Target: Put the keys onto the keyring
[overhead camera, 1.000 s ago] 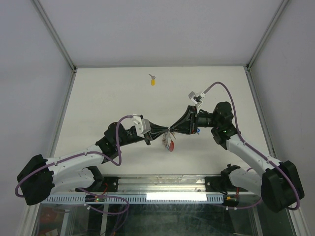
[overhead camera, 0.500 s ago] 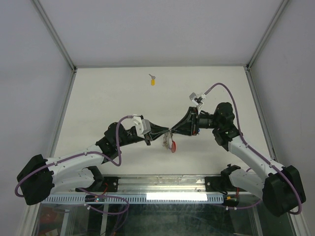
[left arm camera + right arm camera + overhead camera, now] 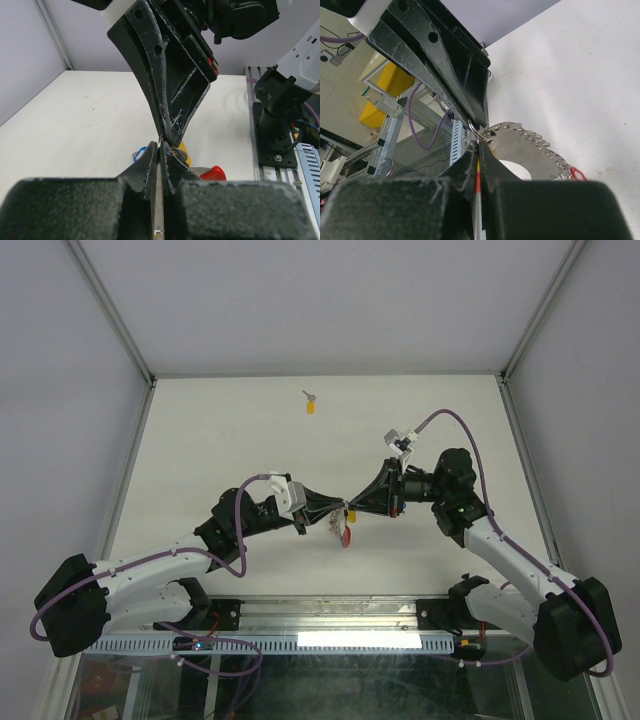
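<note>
The keyring [image 3: 344,528], thin silver rings with a red strip [image 3: 215,173], hangs above the table between my two grippers, which meet tip to tip. My left gripper [image 3: 338,510] is shut on a thin silver ring [image 3: 160,142], seen edge-on between its jaws [image 3: 161,152]. My right gripper [image 3: 355,508] is shut right at the ring; a flat key with a yellow head [image 3: 183,148] hangs from the ring [image 3: 474,131] below the tips. A blue-headed key lies on the table behind. A second yellow-headed key [image 3: 311,406] lies alone on the far table.
The white table [image 3: 220,440] is bounded by grey walls and metal frame posts [image 3: 110,315]. The arm bases and a metal rail [image 3: 330,615] run along the near edge. A silver beaded piece [image 3: 540,155] hangs under the ring in the right wrist view.
The right wrist has turned slightly and its tips stay at the ring. The hanging red strip has swung a little left. The left arm has hardly moved.
</note>
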Available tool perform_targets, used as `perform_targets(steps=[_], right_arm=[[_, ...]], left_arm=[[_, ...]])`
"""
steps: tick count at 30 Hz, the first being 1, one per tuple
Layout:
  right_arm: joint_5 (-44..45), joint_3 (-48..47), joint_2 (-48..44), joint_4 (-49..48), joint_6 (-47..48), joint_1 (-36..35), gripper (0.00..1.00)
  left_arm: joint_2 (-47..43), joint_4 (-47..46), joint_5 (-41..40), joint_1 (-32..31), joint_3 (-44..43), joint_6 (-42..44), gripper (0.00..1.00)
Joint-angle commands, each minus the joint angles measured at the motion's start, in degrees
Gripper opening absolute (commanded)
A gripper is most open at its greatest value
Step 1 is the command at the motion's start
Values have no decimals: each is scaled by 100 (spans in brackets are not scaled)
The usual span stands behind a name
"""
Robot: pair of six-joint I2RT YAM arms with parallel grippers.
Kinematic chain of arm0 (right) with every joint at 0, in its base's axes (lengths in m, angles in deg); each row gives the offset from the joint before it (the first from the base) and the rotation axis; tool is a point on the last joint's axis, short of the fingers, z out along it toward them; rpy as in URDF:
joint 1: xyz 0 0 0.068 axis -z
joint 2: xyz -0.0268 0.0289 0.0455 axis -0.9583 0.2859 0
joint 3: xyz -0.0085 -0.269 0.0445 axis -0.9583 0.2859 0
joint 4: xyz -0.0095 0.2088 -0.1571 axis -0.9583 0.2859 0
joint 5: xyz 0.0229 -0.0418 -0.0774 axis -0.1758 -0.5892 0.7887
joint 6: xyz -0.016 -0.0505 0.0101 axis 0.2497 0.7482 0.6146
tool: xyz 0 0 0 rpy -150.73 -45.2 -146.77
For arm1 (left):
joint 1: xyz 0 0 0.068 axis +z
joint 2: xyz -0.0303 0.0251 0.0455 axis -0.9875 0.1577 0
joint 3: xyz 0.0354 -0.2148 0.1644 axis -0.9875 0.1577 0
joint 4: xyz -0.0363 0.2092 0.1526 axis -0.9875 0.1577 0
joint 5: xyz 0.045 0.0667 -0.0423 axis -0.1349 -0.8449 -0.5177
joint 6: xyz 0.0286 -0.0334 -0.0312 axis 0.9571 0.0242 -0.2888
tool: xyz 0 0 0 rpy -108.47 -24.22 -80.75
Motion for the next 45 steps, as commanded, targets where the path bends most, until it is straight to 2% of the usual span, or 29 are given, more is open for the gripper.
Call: perform_targets(steps=[1, 21, 25, 27, 36, 42, 43, 44, 45], right_arm=[[57, -247, -166, 63, 58, -33, 0], [508, -217, 45, 566, -60, -224, 0], [558, -273, 145, 552, -37, -277, 5], [588, -296, 144, 634, 32, -283, 11], [588, -594, -416, 2059, 32, -279, 11], [588, -571, -836, 2015, 32, -278, 11], [1483, -556, -906, 1957, 1405, -281, 42], [1637, -527, -981, 1875, 1405, -285, 47], [1637, -477, -1063, 1830, 1405, -286, 47]], left_arm=[[-34, -329, 43, 39, -262, 35, 0], [-9, -311, 135, 44, -310, 91, 0], [-17, -294, 149, 43, -310, 99, 0], [-18, -293, 148, 44, -306, 99, 0], [-87, -284, 126, 44, -275, 85, 0], [-115, -417, 109, 44, -236, -41, 0], [-121, -451, 113, 44, -231, -71, 0], [-127, -508, 114, 42, -224, -110, 0], [-124, -532, 121, 44, -207, -139, 0]])
